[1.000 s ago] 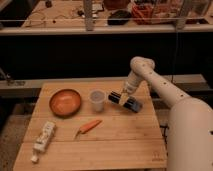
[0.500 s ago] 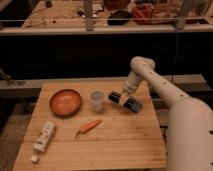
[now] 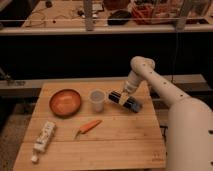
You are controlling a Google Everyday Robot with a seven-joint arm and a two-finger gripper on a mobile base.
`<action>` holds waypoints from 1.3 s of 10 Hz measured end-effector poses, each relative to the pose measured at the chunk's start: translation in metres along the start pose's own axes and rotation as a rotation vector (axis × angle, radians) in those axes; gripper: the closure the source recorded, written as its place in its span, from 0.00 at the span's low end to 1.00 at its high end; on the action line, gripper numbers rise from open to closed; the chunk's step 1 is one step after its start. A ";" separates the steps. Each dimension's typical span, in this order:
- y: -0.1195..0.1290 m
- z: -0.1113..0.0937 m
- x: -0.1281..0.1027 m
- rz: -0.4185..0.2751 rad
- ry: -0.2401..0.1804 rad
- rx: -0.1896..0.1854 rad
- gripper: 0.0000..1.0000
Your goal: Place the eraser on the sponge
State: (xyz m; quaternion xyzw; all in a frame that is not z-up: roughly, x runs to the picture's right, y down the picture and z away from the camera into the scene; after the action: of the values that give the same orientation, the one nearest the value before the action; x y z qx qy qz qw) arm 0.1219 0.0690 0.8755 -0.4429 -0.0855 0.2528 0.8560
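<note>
The white arm reaches in from the right and bends down over the far right part of the wooden table [image 3: 115, 145]. Its gripper [image 3: 123, 98] sits low there, just right of the clear cup [image 3: 97, 100]. The fingers are pressed together, and they seem to pinch the eraser [image 3: 115, 94], though the dim view makes the contact itself hard to confirm. The eraser, a small black block, sticks out to the left of the fingertips, close to the cup but apart from it. The sponge [image 3: 133, 104] (the darker block with a bluish tinge) lies on the table immediately right of the gripper, towards the near side. Its left end meets the eraser, or sits just under it. Left of the cup stands an orange bowl [image 3: 65, 102]. A carrot [image 3: 89, 126] lies nearer the front, and a white tube [image 3: 43, 136] rests by the front left corner.
</note>
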 end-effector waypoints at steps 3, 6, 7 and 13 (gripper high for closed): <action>0.000 0.001 0.000 0.009 -0.001 -0.001 0.98; -0.001 0.000 -0.001 0.019 -0.004 0.000 0.98; -0.002 0.000 0.000 0.025 -0.005 0.001 0.98; -0.004 0.000 -0.001 0.045 -0.008 0.000 0.98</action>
State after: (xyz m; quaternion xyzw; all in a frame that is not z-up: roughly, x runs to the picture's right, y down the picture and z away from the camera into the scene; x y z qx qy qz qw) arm 0.1228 0.0663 0.8788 -0.4435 -0.0792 0.2737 0.8498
